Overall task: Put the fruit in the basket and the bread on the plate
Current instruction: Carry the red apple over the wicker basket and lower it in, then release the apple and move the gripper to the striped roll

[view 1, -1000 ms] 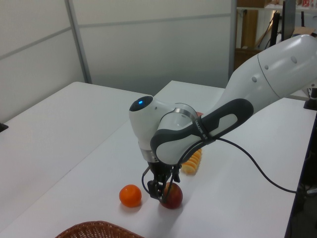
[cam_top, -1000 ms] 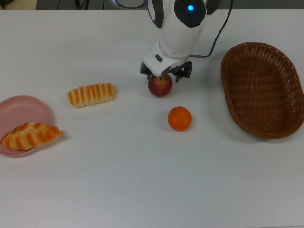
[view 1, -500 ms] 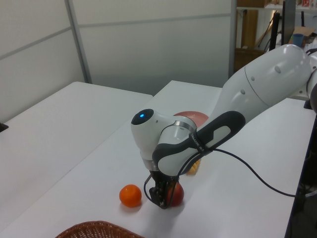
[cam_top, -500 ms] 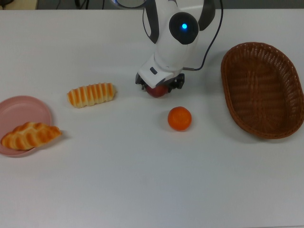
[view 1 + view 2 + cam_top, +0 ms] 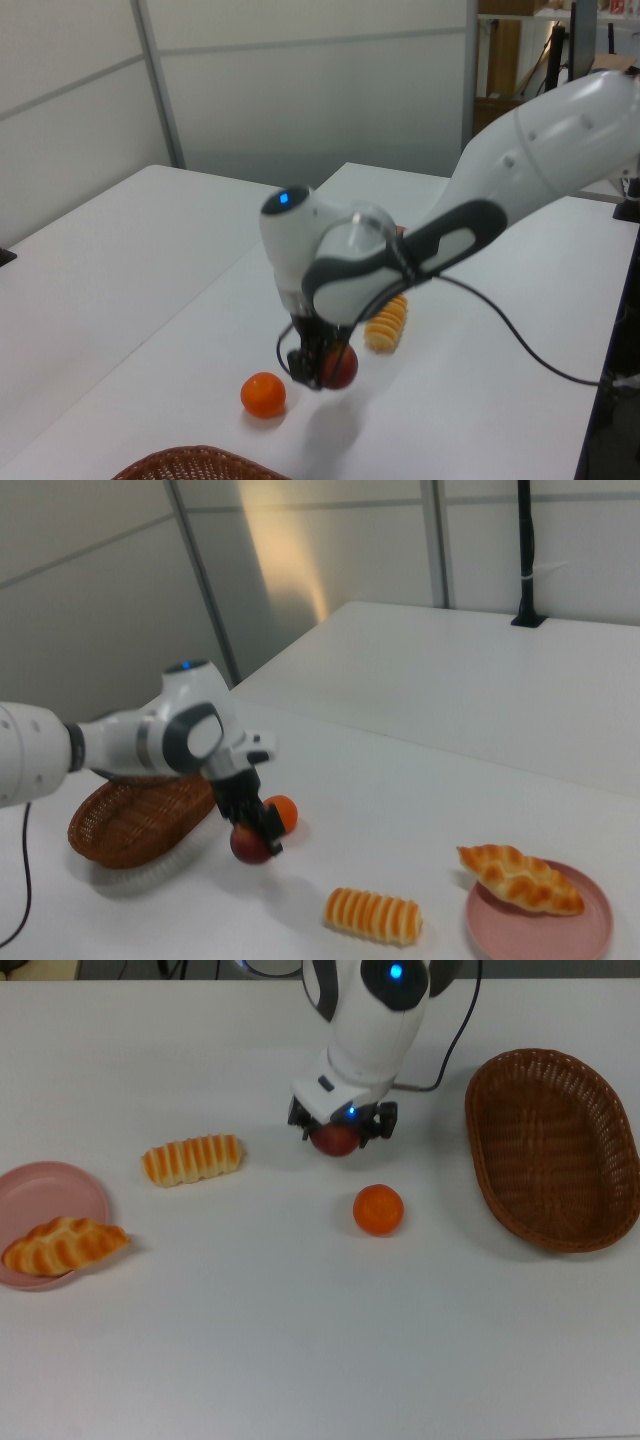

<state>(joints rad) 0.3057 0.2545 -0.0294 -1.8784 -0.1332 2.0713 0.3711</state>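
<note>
Plainly, nothing bears readable writing. Largest is the oval woven wicker basket, brown and empty, well apart from the round pink plate carrying the braided glossy loaf. Nearer the basket, the gripper clamps the smooth dark red apple, lifted off the table beside the orange citrus. The ridged finger roll lies between plate and apple.

- Support surface: flat white table.
- Round bright orange citrus fruit: rests directly on the table.
- Straight ridged golden finger roll: lies on the table.
- Round pale pink plate: at the top view's left edge.
- Large oval brown wicker basket: at the top view's right.
</note>
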